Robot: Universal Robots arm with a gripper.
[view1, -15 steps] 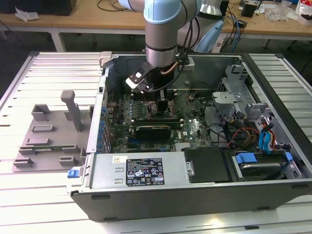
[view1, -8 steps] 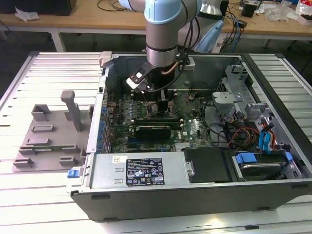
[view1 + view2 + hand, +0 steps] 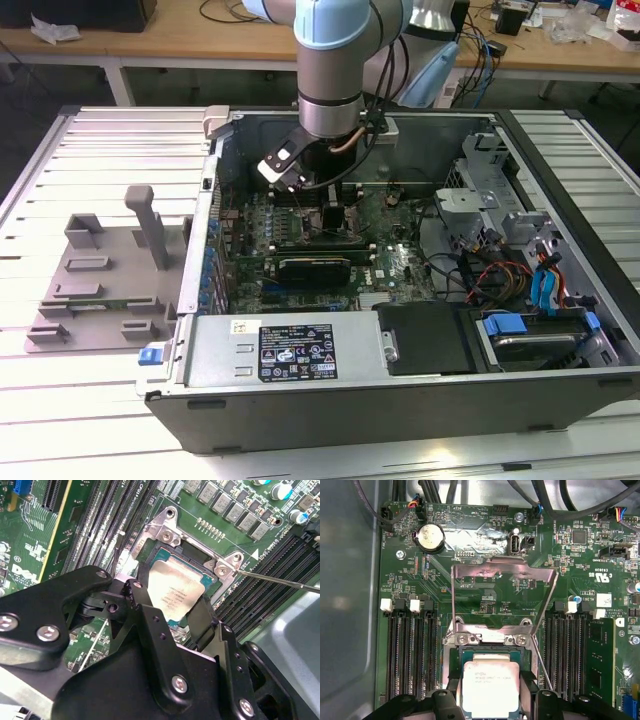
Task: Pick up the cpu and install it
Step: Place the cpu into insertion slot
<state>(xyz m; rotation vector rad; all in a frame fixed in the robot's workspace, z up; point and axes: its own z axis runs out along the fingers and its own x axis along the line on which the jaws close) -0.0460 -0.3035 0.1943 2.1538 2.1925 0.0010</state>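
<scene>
- Judging from how things lie, the pick-up is done and the install is at the placing step: the gripper is down inside the computer case, directly over the socket on the motherboard.
- The cpu lies flat within the socket's outline, silver top up, with its thin rim showing around the lid in both wrist views.
- Its two black fingers are closed in to the chip's width and press on two opposite edges, so I read them as holding the cpu.
- Whether the chip is fully seated on the socket or resting just above it, I cannot tell.
- Left to do, as it looks: the load plate is swung up and open, and the thin retention levers are unlatched, so nothing yet clamps the chip.
- Counts: one cpu, one socket, one load plate, two levers, one arm with two fingers.
- Also one coin battery, one memory module, and one grey fixture plate outside the case, toward the exterior view's left.
</scene>
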